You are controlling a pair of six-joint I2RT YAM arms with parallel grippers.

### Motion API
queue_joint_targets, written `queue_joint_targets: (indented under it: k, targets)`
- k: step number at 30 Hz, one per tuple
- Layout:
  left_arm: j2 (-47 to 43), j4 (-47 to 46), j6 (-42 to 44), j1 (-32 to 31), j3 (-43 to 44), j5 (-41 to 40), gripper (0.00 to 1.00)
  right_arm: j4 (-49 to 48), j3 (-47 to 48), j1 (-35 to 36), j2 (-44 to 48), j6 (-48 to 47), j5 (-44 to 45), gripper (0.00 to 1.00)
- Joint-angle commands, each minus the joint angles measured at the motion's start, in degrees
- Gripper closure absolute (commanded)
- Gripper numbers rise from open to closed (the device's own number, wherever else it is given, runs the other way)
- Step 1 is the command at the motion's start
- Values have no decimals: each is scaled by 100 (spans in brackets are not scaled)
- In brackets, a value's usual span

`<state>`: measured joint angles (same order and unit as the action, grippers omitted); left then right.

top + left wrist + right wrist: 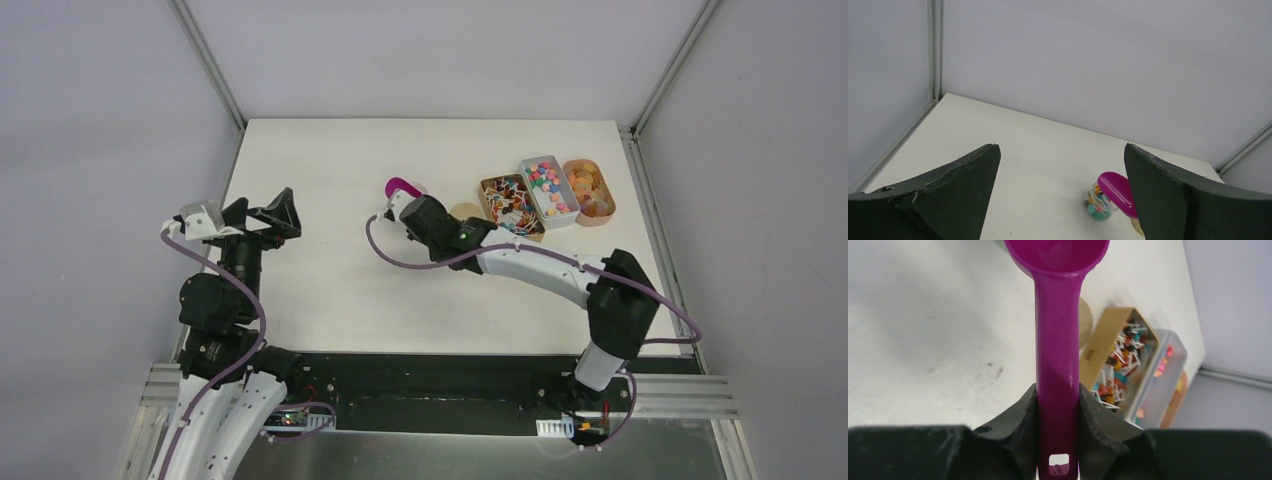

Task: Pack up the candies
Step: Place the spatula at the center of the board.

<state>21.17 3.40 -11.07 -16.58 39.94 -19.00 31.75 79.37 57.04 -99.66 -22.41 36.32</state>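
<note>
the right gripper (1058, 407) clamps the purple scoop (1058, 335) by its handle, bowl just over a small jar (1095, 205) of coloured bits, while the candies (546, 188) sit in the clear tray (527, 163) at the right of the table (320, 280) and the left gripper (260, 216) hangs with fingers spread wide, empty.

I work in a lab test booth: a white table (320, 290) boxed in by plain grey panels (90, 120) on aluminium rails (208, 62), with a metal frame (690, 392) and exposed wiring (300, 412) along its near edge

Top overhead, downward; wrists low, forward; all share scoop (1058, 350).
</note>
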Motion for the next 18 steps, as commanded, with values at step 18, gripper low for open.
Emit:
queue_joint_targets:
  k: [18]
  targets:
    - [-153, -190, 51, -73, -57, -297, 1, -3328, -1583, 1097, -35, 251, -2579, 98]
